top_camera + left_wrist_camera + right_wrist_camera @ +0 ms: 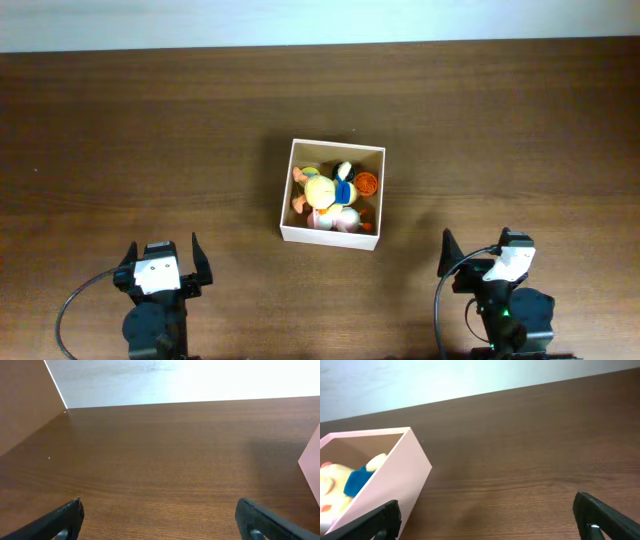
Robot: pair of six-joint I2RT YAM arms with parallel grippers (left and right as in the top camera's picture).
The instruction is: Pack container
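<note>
left tool, right tool spread; container ahead between, seemingly full.

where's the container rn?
Overhead view: the container sits mid-table, toys inside, ahead of and between the left gripper and right gripper.

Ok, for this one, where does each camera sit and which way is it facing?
Overhead: fixed above the table, looking straight down on the container; both arms show at the bottom edge, with the left claw and right claw open.
Left wrist: low on the left arm, facing forward across the tabletop; its two fingers fill the bottom corners.
Right wrist: low on the right arm, facing forward; its fingers show below, the container at left.
Shared: overhead and right wrist both show the container with the yellow plush toy inside.
</note>
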